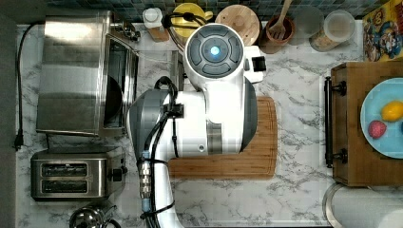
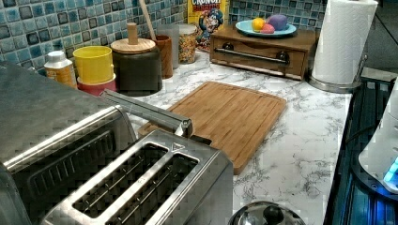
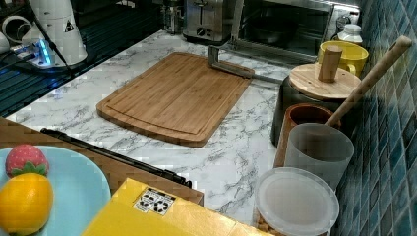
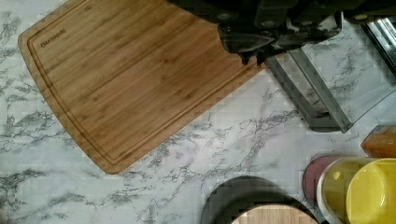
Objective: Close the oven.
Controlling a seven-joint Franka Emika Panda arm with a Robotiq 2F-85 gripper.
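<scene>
**Oven door down, arm covering much of it from above**

In the wrist view the gripper (image 4: pixel 254 58) hangs at the cutting board's (image 4: pixel 126 79) edge, its dark fingertips close together with nothing between them. Just beyond lies the oven door's bar handle (image 4: pixel 306 95). In the top view the arm (image 1: pixel 214 95) hides the lowered door; the oven (image 1: pixel 76 71) stands at the top view's left, behind the toaster (image 1: pixel 71 178).

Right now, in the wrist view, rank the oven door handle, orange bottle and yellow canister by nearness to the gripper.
1. Oven door handle, right beside the gripper, by the cutting board's edge.
2. Orange bottle and yellow canister, next to each other beyond the door: too close to call.
</scene>
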